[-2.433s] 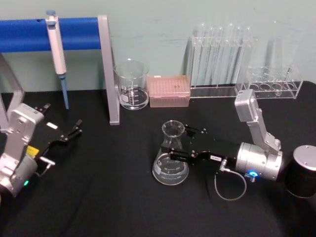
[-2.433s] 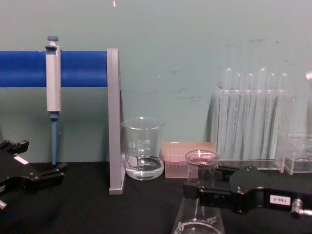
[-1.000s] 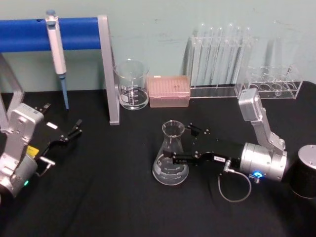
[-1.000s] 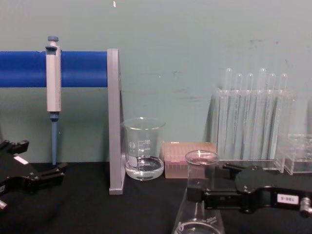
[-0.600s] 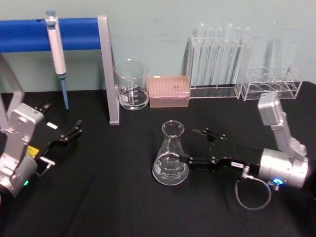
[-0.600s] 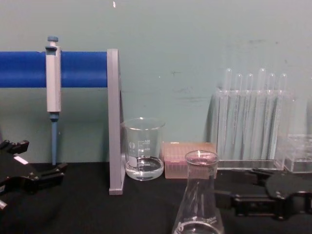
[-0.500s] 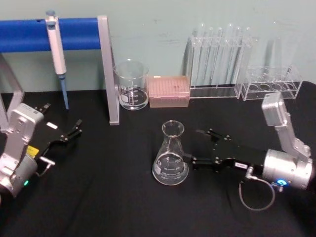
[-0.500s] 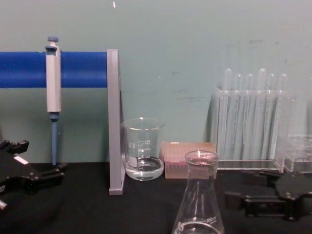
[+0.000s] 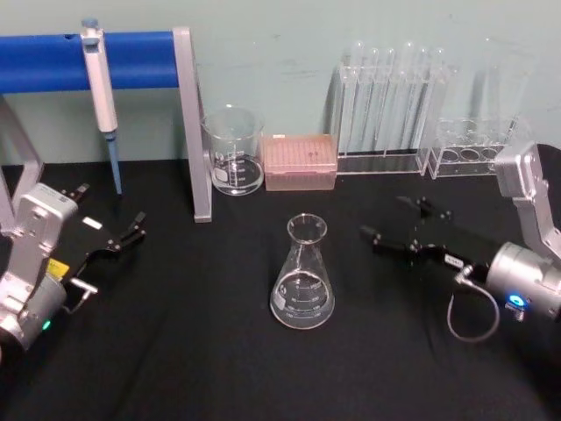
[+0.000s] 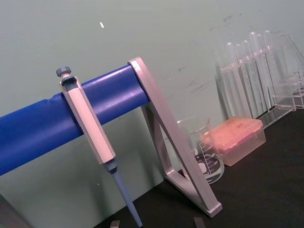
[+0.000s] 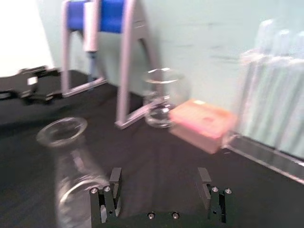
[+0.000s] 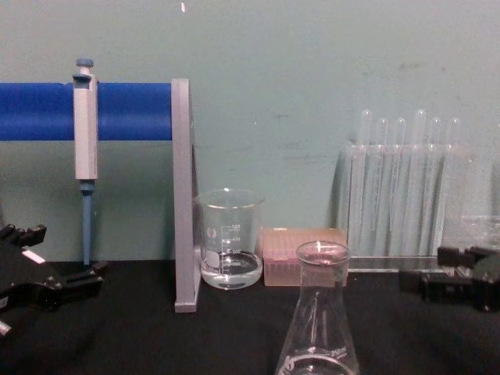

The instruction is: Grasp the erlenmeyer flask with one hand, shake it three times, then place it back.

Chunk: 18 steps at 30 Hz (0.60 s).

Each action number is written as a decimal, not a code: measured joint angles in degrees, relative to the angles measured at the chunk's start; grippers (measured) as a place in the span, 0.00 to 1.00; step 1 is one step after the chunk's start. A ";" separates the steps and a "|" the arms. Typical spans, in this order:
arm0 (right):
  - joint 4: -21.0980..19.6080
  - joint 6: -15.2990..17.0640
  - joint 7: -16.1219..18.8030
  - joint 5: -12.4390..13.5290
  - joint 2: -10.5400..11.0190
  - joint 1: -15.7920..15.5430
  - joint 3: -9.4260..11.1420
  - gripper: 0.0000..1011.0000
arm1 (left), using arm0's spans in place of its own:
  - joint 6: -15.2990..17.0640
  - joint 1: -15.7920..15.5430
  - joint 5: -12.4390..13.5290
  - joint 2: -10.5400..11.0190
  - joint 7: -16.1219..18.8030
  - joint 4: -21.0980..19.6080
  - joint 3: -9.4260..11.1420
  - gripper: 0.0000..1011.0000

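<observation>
Jaws of the right gripper [image 9: 392, 227] stand apart and empty in the head view, well clear of the erlenmeyer flask [image 9: 303, 276] on its right side. That flask stands upright on the black desk [image 9: 219, 368], free of any hold, in front of the beaker [image 9: 234, 151] and the pink tip box [image 9: 299, 161]. Beyond the right gripper, farther from the flask, is the test tube rack [image 9: 392, 105]; a careless swing of the arm could clip those tubes. The left gripper [image 9: 130, 231] rests far to the flask's left, jaws parted and empty.

From the left wrist, the pipette [image 10: 93, 137] hangs on the blue stand [image 10: 52, 124], away from the flask, so little risk there.

From the right wrist, the parted jaws frame bare desk with the flask off to one side; any forward drift could nudge it over.

At chest height, the flask's neck rises tall over a wide base; the right gripper sits level with its rim, well clear of it.
</observation>
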 joint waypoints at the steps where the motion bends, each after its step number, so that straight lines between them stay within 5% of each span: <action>1: 0.14 -0.01 -0.92 -0.29 -0.44 0.09 0.23 0.99 | 0.00 0.00 0.00 0.00 0.00 0.00 0.00 0.99; 10: 1.62 -0.52 -11.49 -3.13 -5.92 0.67 3.15 0.99 | 0.00 0.00 0.00 0.00 0.00 0.00 0.00 0.99; 18: 3.47 -2.39 -16.72 -5.79 -9.05 0.94 4.64 0.99 | 0.00 0.00 0.00 0.00 0.00 0.00 0.00 0.99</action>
